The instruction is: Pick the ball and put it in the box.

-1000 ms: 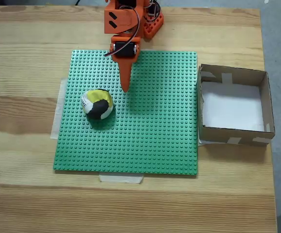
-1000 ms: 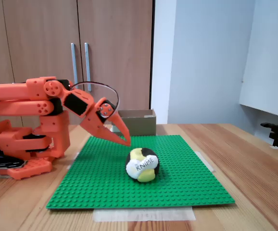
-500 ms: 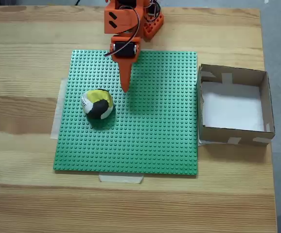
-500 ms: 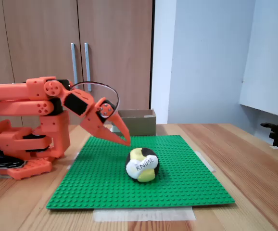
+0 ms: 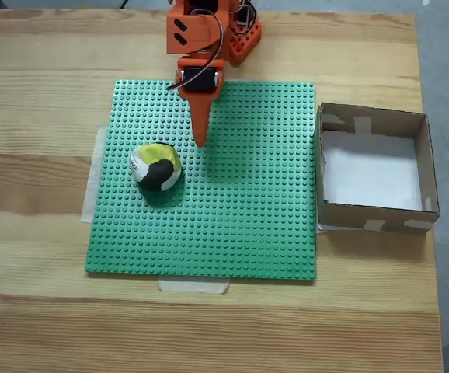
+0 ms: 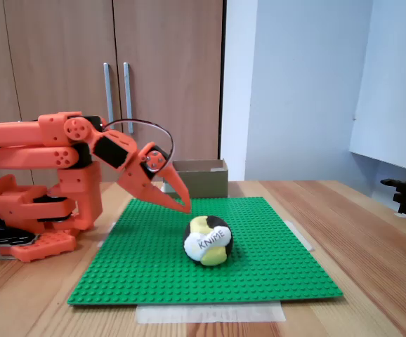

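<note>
While the orange arm (image 5: 201, 35) reaches out from its base at the far edge of the wooden table (image 5: 38, 295), the gripper (image 5: 200, 140) hangs just above the green studded baseplate (image 5: 240, 217), its two fingers pressed together into a single point, holding nothing. In the side-on fixed view the gripper (image 6: 184, 205) tilts downward, tip close to the plate, apart from the ball. The ball (image 5: 157, 166) sits on the baseplate, to the left of and slightly nearer than the fingertip in the top-down fixed view; yellow, black and white patches, with dark lettering on a white patch showing in the side-on view (image 6: 208, 240). The box (image 5: 425, 163) rests on the table just off the plate's right edge in the top-down view, open, white floor bare, pale tape strips at its corners. From the side the box (image 6: 199, 177) shows behind the arm, well apart from the ball. Tape strips (image 5: 193, 285) hold the plate's edges to the table.
</note>
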`<action>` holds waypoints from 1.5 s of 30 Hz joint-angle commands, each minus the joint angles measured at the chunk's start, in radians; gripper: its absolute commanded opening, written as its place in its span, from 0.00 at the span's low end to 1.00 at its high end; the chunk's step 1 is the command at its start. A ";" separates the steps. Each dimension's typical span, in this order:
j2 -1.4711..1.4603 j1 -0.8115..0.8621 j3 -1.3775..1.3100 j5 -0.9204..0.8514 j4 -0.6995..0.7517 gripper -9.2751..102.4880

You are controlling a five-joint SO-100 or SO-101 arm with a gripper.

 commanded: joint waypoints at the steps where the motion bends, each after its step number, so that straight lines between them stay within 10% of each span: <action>1: 0.009 0.006 0.025 -0.002 -0.014 0.08; 45: -0.009 0.012 -0.089 0.011 0.034 0.08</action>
